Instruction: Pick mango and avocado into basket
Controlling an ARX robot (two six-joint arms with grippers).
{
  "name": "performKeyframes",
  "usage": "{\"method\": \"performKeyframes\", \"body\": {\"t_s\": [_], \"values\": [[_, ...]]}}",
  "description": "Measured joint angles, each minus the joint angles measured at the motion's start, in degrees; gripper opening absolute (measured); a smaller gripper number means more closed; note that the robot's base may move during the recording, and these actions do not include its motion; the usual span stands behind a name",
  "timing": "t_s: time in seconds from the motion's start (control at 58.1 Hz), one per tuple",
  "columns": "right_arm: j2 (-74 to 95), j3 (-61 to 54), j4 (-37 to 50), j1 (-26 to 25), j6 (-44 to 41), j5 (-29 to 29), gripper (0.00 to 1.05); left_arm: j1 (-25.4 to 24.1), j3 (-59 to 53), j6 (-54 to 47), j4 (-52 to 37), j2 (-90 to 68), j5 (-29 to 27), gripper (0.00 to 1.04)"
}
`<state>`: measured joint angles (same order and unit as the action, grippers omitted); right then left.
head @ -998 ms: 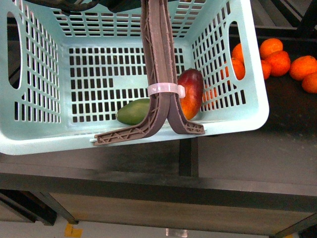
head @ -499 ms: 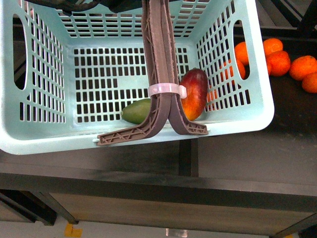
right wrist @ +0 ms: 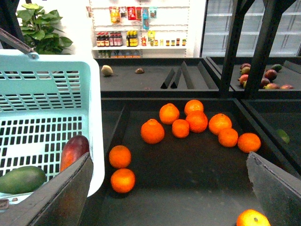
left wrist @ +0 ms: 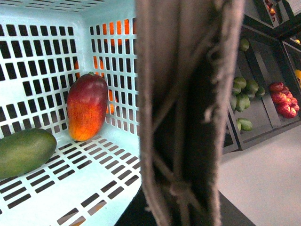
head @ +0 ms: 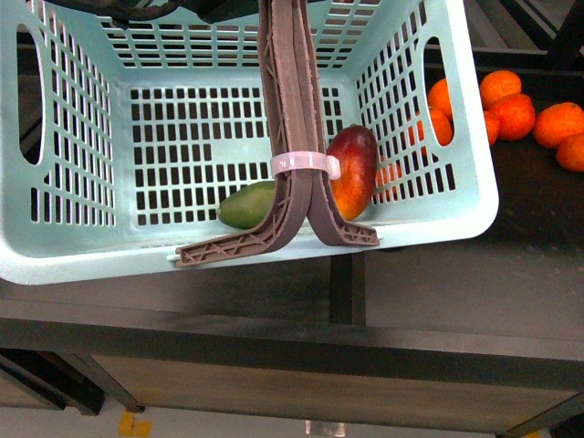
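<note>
Mint-teal plastic, slotted walls and floor: the basket [head: 73,255] fills most of the front view, its two brown handles [head: 294,119] raised together and bound by a white zip tie [head: 304,164]. Both fruits lie inside on the basket floor at the near right. The mango [head: 355,170], red blending to orange, leans in the right corner against the right wall; the avocado [head: 248,204], matte green, lies just left of it, close to the near wall, the two separated in the front view by the handles. Left wrist view: the handle strip sits directly against the lens, blurred, with mango [left wrist: 87,106] and avocado [left wrist: 24,152] beyond it on the floor; the left gripper's fingertips show only at the bottom edge, on both sides of the strip, so cannot tell whether it grasps the handle. Right wrist view: right gripper [right wrist: 169,188] outside the basket, to its right, jaws spread wide over a dark tray [right wrist: 188,188], holding nothing. Oranges [right wrist: 197,121] lie scattered on that tray, some just beside the basket's right wall. Room is a shop: dark produce bins, further fruit in side bins, a shelf of bottles [right wrist: 127,37] on the far wall, a potted plant [right wrist: 40,28] at far left.
</note>
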<state>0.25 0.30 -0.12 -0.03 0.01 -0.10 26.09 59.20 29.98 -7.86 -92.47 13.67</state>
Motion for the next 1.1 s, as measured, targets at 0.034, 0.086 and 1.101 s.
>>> {"method": "performKeyframes", "body": {"t_s": [0.034,0.086,1.101], "values": [[0.0,0.0,0.0,0.0,0.0,0.0,0.97,0.0,0.0,0.0,0.0,0.0,0.0,0.06],[0.0,0.0,0.0,0.0,0.0,0.0,0.97,0.0,0.0,0.0,0.0,0.0,0.1,0.06],[0.0,0.0,0.0,0.0,0.0,0.0,0.97,-0.5,-1.1,-21.2,-17.2,-4.3,-12.4,0.06]]}}
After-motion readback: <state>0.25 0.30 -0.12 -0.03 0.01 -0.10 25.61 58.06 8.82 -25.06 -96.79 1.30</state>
